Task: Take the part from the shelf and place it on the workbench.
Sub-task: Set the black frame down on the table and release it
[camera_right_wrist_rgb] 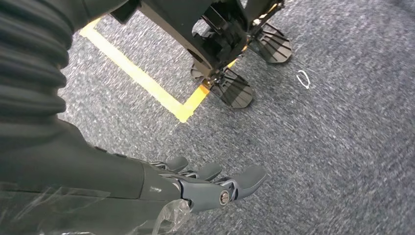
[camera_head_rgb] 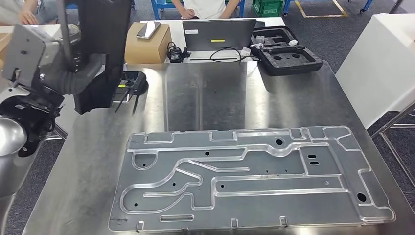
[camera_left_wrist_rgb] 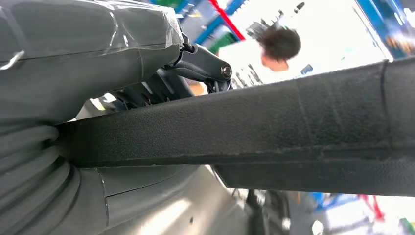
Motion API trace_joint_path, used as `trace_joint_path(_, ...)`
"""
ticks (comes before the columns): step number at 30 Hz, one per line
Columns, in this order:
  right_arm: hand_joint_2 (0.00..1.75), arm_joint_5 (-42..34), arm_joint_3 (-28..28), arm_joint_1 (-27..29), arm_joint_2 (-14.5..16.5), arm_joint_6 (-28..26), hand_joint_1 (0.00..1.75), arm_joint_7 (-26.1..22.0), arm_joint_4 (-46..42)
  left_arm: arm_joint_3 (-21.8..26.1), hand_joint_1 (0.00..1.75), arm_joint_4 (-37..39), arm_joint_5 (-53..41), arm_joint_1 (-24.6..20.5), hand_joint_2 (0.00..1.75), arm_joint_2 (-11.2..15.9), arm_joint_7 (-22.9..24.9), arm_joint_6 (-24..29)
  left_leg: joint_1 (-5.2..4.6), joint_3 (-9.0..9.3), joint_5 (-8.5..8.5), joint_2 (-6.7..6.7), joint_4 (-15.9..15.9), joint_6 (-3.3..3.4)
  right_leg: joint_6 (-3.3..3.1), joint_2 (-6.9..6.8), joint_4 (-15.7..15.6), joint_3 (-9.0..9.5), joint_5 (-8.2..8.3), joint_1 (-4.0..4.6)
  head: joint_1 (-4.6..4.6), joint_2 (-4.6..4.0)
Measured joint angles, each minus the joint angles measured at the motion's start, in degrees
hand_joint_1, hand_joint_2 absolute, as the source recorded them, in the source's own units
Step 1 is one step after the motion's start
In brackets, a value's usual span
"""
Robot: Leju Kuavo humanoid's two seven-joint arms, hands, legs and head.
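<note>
Head view high over workbench (camera_head_rgb: 210, 98), left wrist close behind black part (camera_left_wrist_rgb: 274, 127), right wrist facing floor (camera_right_wrist_rgb: 342, 147)

Your head view is evenly lit from overhead and sharp throughout; the steel surface (camera_head_rgb: 210, 98) throws back broad pale glare in vertical streaks, and the pressed metal part (camera_head_rgb: 249, 178) shines along its ridges. In the left wrist view, you get a blown-out white background, with the person (camera_left_wrist_rgb: 279, 44) behind soft and blurred, and the dark object (camera_left_wrist_rgb: 274, 122) up close in shade. Your right wrist view shows the carpet floor (camera_right_wrist_rgb: 342, 147) in flat light, slightly smeared.
</note>
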Motion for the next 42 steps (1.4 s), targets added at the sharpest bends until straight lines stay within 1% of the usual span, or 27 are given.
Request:
trace_joint_path(2, 1.75, -0.1, -0.2, 0.0, 0.1, 0.2, 0.0, -0.2, 0.0, -1.1, 1.75, 0.2, -2.1, -1.0, 1.75, 0.2, -0.2, -2.9, 0.22, -0.45, -0.78, 0.2, 1.0, -0.52, -0.74, 0.04, -0.1, 0.02, 0.22, -0.03, -0.03, 0.0)
trace_joint_path(3, 1.75, -0.1, -0.3, 0.0, 0.2, 0.4, 0.0, -0.3, 0.0, -1.6, 1.75, 0.3, -3.5, -1.5, 1.75, 0.3, -0.6, -3.9, 0.28, -1.36, -2.05, 0.3, 3.1, -0.68, -1.04, 0.03, -0.2, 0.06, 0.32, -0.12, -0.06, 0.0)
trace_joint_path(6, 1.75, -0.2, -0.7, 0.1, 0.3, 0.7, 0.0, -0.5, 0.0, -3.0, 1.75, 0.3, -11.3, -2.4, 1.75, 0.5, -2.2, -5.4, 0.26, -6.7, -7.6, 0.46, 14.9, -1.0, -1.49, 0.02, -0.1, 0.1, 0.29, -0.06, -0.15, 0.0)
trace_joint_path(7, 1.75, -0.2, -0.8, 0.2, 0.4, 0.8, 0.0, -0.6, 0.0, -3.6, 1.75, 0.3, -15.6, -2.6, 1.75, 0.5, -2.9, -6.0, 0.24, -8.07, -8.43, 0.46, 17.7, -1.04, -1.54, 0.03, -0.1, 0.12, 0.24, -0.01, -0.17, 0.0)
trace_joint_path(8, 1.75, -0.1, -0.8, 0.2, 0.6, 0.9, 0.0, -0.7, 0.0, -4.2, 1.75, 0.3, -20.2, -2.6, 1.75, 0.4, -3.5, -6.5, 0.24, -8.44, -8.2, 0.46, 18.3, -1.01, -1.57, 0.04, -0.1, 0.16, 0.2, 0.02, -0.18, 0.0)
trace_joint_path(9, 1.75, 0.0, -0.9, 0.2, 0.7, 0.9, 0.0, -0.8, 0.0, -5.0, 1.75, 0.3, -25.0, -2.7, 1.75, 0.3, -4.2, -7.0, 0.23, -7.62, -6.97, 0.47, 16.5, -0.89, -1.57, 0.06, -0.1, 0.21, 0.16, 0.04, -0.19, 0.0)
trace_joint_path(11, 1.75, 0.2, -1.0, 0.3, 1.2, 0.9, 0.0, -0.9, 0.0, -6.4, 1.75, 0.3, -33.2, -3.1, 1.75, -0.3, -5.0, -7.7, 0.1, -3.48, -3.22, 0.56, 7.9, -0.35, -1.43, 0.11, -0.1, 0.29, 0.07, 0.08, -0.19, 0.0)
trace_joint_path(13, 1.75, 0.3, -1.1, 0.3, 1.7, 1.0, 0.0, -1.0, 0.0, -7.9, 1.75, 0.3, -40.1, -3.8, 1.75, -1.0, -5.8, -8.0, -0.27, -0.27, -1.02, 0.68, 1.5, 0.21, -1.06, 0.19, -0.1, 0.23, -0.03, 0.23, -0.18, 0.0)
trace_joint_path(16, 1.75, 0.3, -1.2, 0.3, 2.1, 1.0, 0.0, -1.3, 0.0, -10.2, 1.75, 0.5, -50.2, -4.2, 1.75, -2.1, -7.5, -8.0, -0.59, 0.43, -0.66, 0.7, 0.2, 0.79, -0.14, 0.25, -0.2, 0.25, -0.13, 0.15, -0.16, 0.01)
trace_joint_path(18, 1.75, 0.3, -1.3, 0.4, 2.4, 0.9, 0.0, -1.5, 0.0, -11.5, 1.75, 0.7, -55.1, -4.4, 1.75, -2.8, -8.6, -8.1, -0.37, 0.77, -0.41, 0.75, -0.2, 1.44, 0.5, 0.09, 1.4, -0.42, -1.26, 0.08, -0.12, 0.01)
trace_joint_path(19, 1.31, 0.2, -1.4, 0.4, 2.5, 0.9, 0.0, -1.6, 0.0, -12.1, 1.31, 0.8, -56.6, -4.6, 1.75, -3.2, -9.1, -8.2, -0.22, 0.95, -0.33, 0.81, -0.4, 1.77, 0.79, -0.01, 4.0, -1.67, -2.73, 0.06, -0.09, 0.01)
trace_joint_path(21, 0.44, 0.2, -1.5, 0.5, 2.7, 1.0, 0.0, -1.6, 0.0, -13.1, 0.44, 1.1, -58.3, -4.7, 1.75, -3.8, -10.0, -8.7, -0.27, 1.04, -0.4, 0.92, -0.4, 2.17, 1.24, -0.13, 12.7, -5.93, -6.54, 0.0, -0.04, 0.0)
trace_joint_path(22, 0.0, 0.1, -1.6, 0.5, 2.8, 1.0, 0.0, -1.6, 0.0, -13.6, 0.0, 1.2, -58.8, -4.7, 1.75, -4.1, -10.5, -9.2, -0.28, 1.07, -0.43, 0.93, -0.4, 2.2, 1.44, -0.14, 16.5, -7.95, -7.78, -0.04, -0.03, 0.0)
trace_joint_path(23, 0.0, 0.1, -1.6, 0.6, 2.9, 1.0, 0.0, -1.6, 0.0, -14.1, 0.0, 1.3, -59.1, -4.6, 1.75, -4.4, -11.0, -9.6, -0.27, 1.08, -0.47, 0.91, -0.3, 2.22, 1.59, -0.16, 18.3, -9.05, -7.97, -0.11, -0.03, 0.0)
trace_joint_path(24, 0.0, 0.1, -1.6, 0.6, 3.0, 1.0, 0.0, -1.7, 0.0, -14.6, 0.0, 1.5, -59.2, -4.6, 1.75, -4.7, -11.3, -10.0, -0.23, 1.12, -0.51, 0.87, -0.3, 2.18, 1.7, -0.18, 17.6, -8.83, -7.01, -0.23, -0.03, 0.0)
trace_joint_path(25, 0.0, 0.0, -1.6, 0.7, 3.1, 1.0, 0.0, -1.7, 0.0, -15.1, 0.0, 1.6, -59.2, -4.5, 1.75, -5.0, -11.6, -10.3, -0.16, 1.18, -0.58, 0.8, -0.3, 2.09, 1.79, -0.22, 14.5, -7.39, -5.23, -0.39, -0.02, 0.0)
trace_joint_path(27, 0.0, -0.1, -1.6, 0.8, 3.4, 1.0, 0.0, -1.8, 0.0, -15.7, 0.0, 1.9, -58.6, -4.5, 1.75, -5.5, -11.6, -10.5, -0.17, 1.21, -0.89, 0.66, 0.0, 1.59, 1.92, -0.25, 5.7, -2.91, -1.58, -0.63, 0.0, 0.0)
trace_joint_path(28, 0.0, -0.1, -1.6, 0.9, 3.5, 1.0, 0.0, -1.8, 0.0, -15.9, 0.0, 2.1, -57.8, -4.4, 1.75, -5.7, -11.5, -10.5, -0.29, 1.16, -1.1, 0.63, 0.2, 1.23, 1.73, -0.21, 2.5, -1.36, -0.53, -0.74, -0.01, 0.0)
trace_joint_path(29, 0.0, -0.2, -1.6, 0.9, 3.7, 1.0, 0.0, -1.9, 0.0, -15.9, 0.0, 2.3, -56.4, -4.3, 1.75, -5.9, -11.3, -10.4, -0.43, 1.1, -1.25, 0.62, 0.3, 0.89, 1.45, -0.15, 0.9, -0.55, -0.12, -0.73, -0.03, 0.0)
trace_joint_path(32, 0.0, -0.4, -1.7, 0.9, 4.0, 1.0, 0.0, -1.9, 0.0, -15.7, 0.0, 2.9, -50.6, -3.6, 0.44, -6.4, -11.0, -10.2, -0.3, 1.04, -1.53, 0.65, 0.4, 0.06, 0.11, -0.1, 0.5, -0.47, 0.02, -0.55, -0.09, 0.01)
trace_joint_path(33, 0.0, -0.4, -1.7, 0.9, 4.1, 1.0, 0.0, -1.9, 0.0, -15.5, 0.0, 3.1, -49.1, -3.2, 0.0, -6.5, -10.9, -10.1, -0.17, 0.64, -2.16, 0.68, 1.3, -0.18, -0.29, -0.12, 0.4, -0.43, 0.08, -0.56, -0.1, 0.01)
trace_joint_path(35, 0.0, -0.5, -1.7, 0.9, 4.1, 1.0, 0.0, -1.9, 0.0, -15.0, 0.0, 3.5, -46.8, -2.8, 0.0, -6.6, -10.4, -10.1, -0.05, -1.86, -5.12, 0.7, 6.7, -0.52, -0.86, -0.12, 0.4, -0.37, 0.16, -0.59, -0.18, 0.0)
trace_joint_path(37, 0.0, -0.6, -1.8, 0.9, 4.1, 1.0, 0.0, -1.9, 0.0, -14.5, 0.0, 3.9, -45.5, -2.4, 0.0, -6.7, -9.1, -10.0, -0.07, -5.86, -8.62, 0.69, 15.1, -0.7, -1.12, -0.11, 0.4, -0.35, 0.09, -0.41, -0.24, 0.0)
trace_joint_path(38, 0.0, -0.7, -1.8, 1.0, 4.1, 1.0, 0.0, -1.9, 0.0, -14.3, 0.0, 4.0, -45.3, -2.1, 0.0, -6.7, -8.3, -10.0, -0.09, -7.34, -9.36, 0.69, 17.9, -0.7, -1.19, -0.1, 0.4, -0.31, 0.04, -0.32, -0.25, 0.0)
trace_joint_path(39, 0.0, -0.8, -1.8, 1.1, 4.1, 1.0, 0.0, -1.9, 0.0, -14.1, 0.0, 4.2, -45.2, -1.8, 0.0, -6.7, -7.4, -10.0, -0.1, -7.76, -8.96, 0.69, 18.4, -0.6, -1.23, -0.1, 0.4, -0.25, -0.01, -0.23, -0.25, 0.0)
trace_joint_path(40, 0.0, -0.9, -1.8, 1.1, 4.1, 1.0, 0.0, -1.9, 0.0, -13.9, 0.0, 4.2, -45.1, -1.6, 0.0, -6.6, -6.5, -9.9, -0.14, -7.01, -7.59, 0.69, 16.4, -0.41, -1.25, -0.09, 0.4, -0.17, -0.05, -0.17, -0.25, 0.0)
trace_joint_path(42, 0.0, -1.1, -1.8, 1.2, 4.1, 1.0, 0.0, -2.0, 0.0, -13.1, 0.0, 4.3, -44.8, -1.6, 0.0, -6.5, -5.1, -9.9, -0.38, -3.04, -3.57, 0.76, 7.7, 0.29, -1.18, -0.09, 0.4, 0.03, -0.14, -0.08, -0.25, 0.0)
